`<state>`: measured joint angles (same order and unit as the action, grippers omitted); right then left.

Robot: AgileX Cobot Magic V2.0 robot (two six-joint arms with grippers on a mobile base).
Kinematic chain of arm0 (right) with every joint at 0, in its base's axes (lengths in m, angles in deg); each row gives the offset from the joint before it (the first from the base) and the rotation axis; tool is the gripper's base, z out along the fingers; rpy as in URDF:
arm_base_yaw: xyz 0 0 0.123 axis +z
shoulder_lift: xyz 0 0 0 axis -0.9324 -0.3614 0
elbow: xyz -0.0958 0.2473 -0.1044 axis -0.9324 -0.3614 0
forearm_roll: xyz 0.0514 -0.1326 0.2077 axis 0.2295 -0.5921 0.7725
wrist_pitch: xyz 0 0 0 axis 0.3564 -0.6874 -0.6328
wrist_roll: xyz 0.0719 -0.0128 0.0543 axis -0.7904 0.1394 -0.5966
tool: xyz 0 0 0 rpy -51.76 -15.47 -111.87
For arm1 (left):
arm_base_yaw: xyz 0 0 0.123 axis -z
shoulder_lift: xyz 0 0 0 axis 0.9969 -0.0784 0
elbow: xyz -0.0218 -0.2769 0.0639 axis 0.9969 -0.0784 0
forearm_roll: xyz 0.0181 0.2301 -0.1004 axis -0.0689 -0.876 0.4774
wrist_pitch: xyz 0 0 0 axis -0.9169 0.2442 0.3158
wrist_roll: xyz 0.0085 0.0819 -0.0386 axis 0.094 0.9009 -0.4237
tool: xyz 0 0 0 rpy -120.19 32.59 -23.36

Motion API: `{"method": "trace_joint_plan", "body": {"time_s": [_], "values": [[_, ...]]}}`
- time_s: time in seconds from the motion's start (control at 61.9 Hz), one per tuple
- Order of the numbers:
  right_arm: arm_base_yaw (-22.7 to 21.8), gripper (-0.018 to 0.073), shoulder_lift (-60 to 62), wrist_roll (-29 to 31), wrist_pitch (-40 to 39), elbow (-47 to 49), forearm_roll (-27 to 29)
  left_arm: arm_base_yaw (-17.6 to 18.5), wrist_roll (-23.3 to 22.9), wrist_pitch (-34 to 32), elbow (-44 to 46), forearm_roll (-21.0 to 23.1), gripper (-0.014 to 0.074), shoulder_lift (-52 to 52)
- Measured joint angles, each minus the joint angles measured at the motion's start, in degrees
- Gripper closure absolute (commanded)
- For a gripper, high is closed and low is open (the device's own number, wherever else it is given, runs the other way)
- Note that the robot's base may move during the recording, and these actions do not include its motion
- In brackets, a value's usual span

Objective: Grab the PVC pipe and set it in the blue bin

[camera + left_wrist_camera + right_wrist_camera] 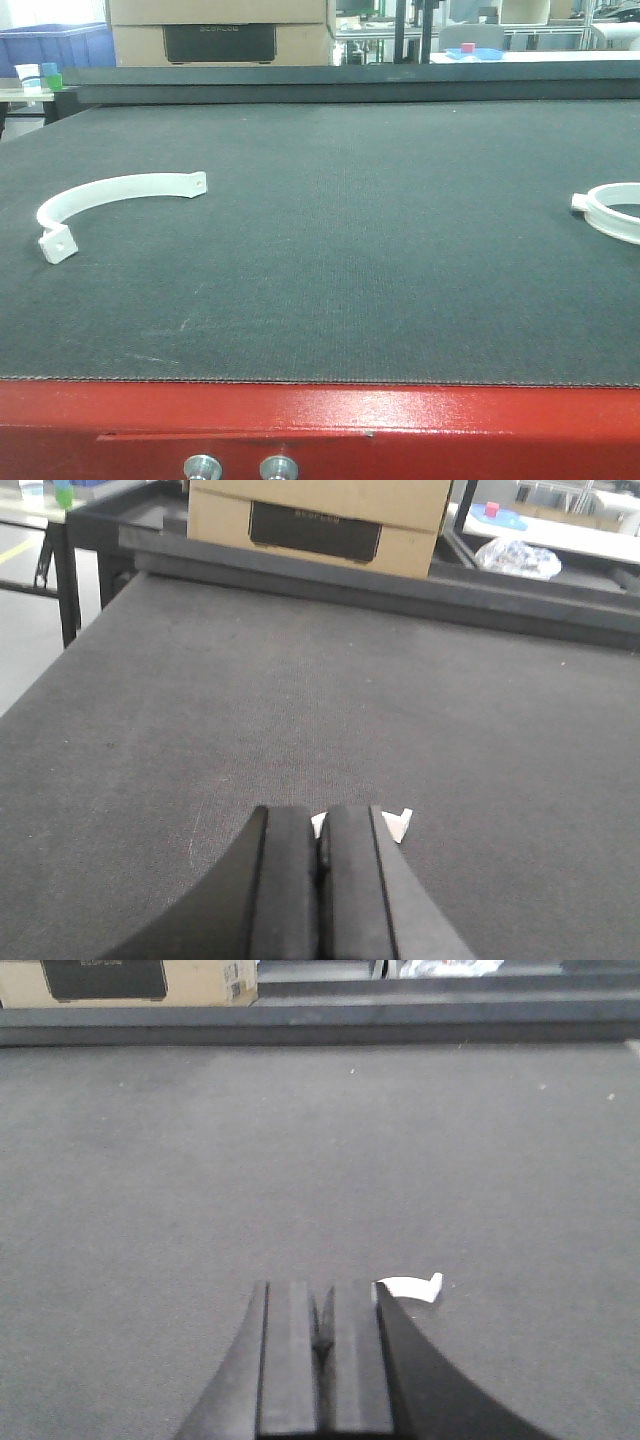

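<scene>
on the dark felt-covered table (pixel 330 250) a white curved pvc half-ring (pixel 125 186) with drilled end tabs lies flat at about 9 o'clock. a second white pvc ring piece (pixel 612 212) sits at 3 o'clock, cut off by the frame edge. the blue plastic bin (pixel 60 45) stands far back at 11 o'clock, beyond the table's far edge and well apart from both.

the left gripper (pixel 320 822) is clenched, pads pressed together on nothing, and a white tab pokes out just beyond it at 1 o'clock. the right gripper (pixel 322 1298) is likewise clenched and empty, with white plastic showing just beyond at 2 o'clock.

i'd judge the pieces light, stiff and rather slick, lying thin on the felt. pinching across the band at mid-arc looks the safest hold.

the dark panel on the brown cardboard box (pixel 300 45) carries lettering too blurred to read.
</scene>
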<state>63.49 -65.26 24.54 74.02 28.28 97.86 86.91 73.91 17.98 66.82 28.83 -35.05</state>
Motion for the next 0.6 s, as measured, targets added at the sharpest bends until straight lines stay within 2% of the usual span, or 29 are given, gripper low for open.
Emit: {"method": "trace_joint_plan", "body": {"time_s": [0.258, 0.485, 0.598], "values": [[0.0, 0.0721, -6.02, 0.0, -0.64, 0.93, 0.25, 0.0, 0.0, -5.38, 1.14, -0.15, 0.0707, -3.53], [0.0, 0.0721, -14.71, 1.23, -1.25, 2.12, 0.25, 0.0, 0.0, -5.13, 1.16, -5.52, 0.0707, -3.75], [0.0, 0.0715, -21.03, 3.9, -1.25, 3.64, 0.25, 0.0, 0.0, -6.12, 1.26, -7.33, 0.0707, -4.68]]}}
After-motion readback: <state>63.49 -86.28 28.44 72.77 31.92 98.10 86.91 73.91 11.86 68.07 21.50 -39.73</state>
